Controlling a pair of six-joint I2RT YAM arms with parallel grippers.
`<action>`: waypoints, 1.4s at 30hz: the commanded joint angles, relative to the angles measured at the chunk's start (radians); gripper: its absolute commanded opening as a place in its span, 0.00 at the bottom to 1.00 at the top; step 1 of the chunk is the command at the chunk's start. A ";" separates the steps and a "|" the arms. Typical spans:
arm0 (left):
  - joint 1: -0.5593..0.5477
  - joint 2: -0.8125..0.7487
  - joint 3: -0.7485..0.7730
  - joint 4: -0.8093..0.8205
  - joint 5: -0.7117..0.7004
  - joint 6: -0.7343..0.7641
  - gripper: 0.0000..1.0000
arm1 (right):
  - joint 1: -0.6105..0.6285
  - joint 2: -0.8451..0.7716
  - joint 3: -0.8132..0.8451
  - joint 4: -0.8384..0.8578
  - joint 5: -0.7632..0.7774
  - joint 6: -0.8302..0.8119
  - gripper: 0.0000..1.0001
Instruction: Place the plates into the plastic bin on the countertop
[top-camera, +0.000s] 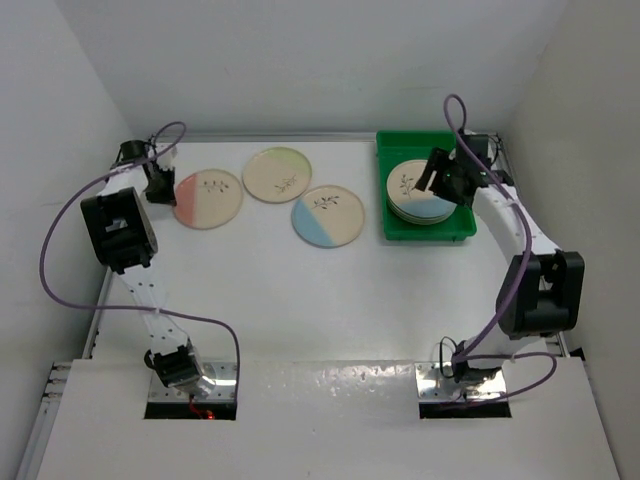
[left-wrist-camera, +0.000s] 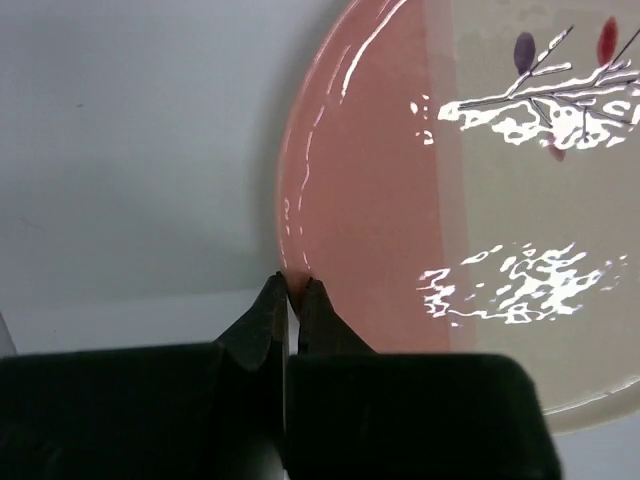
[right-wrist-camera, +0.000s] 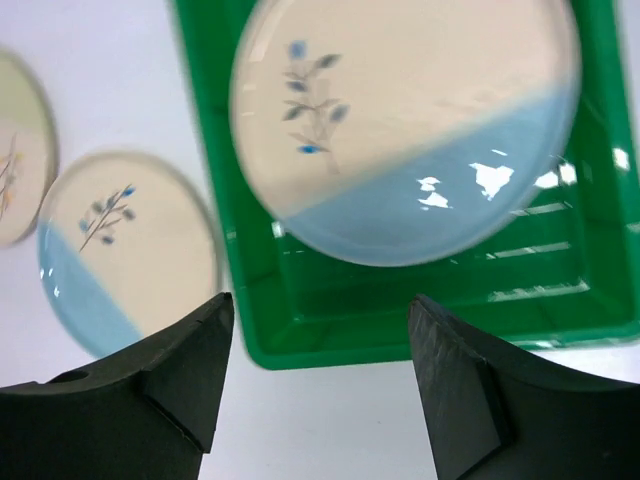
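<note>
**A:** Where's the left arm?

**B:** Stretched to the far left. The left gripper (left-wrist-camera: 293, 290) is pinched shut on the left rim of the pink plate (left-wrist-camera: 370, 200), which lies flat on the countertop (top-camera: 300, 300).

**A:** And the right?

**B:** Bent over the plastic bin (right-wrist-camera: 300, 340) at the far right. The right gripper (right-wrist-camera: 320, 310) is spread wide with nothing in it, above the stack of plates (top-camera: 410, 185) inside. The top one is cream and blue with a sprig.

**A:** Anything between them?

**B:** A pale green plate (top-camera: 277, 174) and a blue plate (top-camera: 328, 215), lying close together between the pink plate and the bin.
</note>
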 joint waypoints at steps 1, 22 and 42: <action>-0.102 -0.013 -0.237 -0.178 -0.071 0.326 0.00 | 0.091 -0.016 0.068 -0.005 0.017 -0.131 0.69; -0.314 -0.273 -0.689 -0.104 -0.022 0.393 0.00 | 0.452 0.197 0.128 0.070 -0.369 -0.237 0.81; -0.416 -0.632 -0.557 -0.237 0.329 0.475 0.00 | 0.622 0.663 0.275 0.321 -0.788 -0.021 0.62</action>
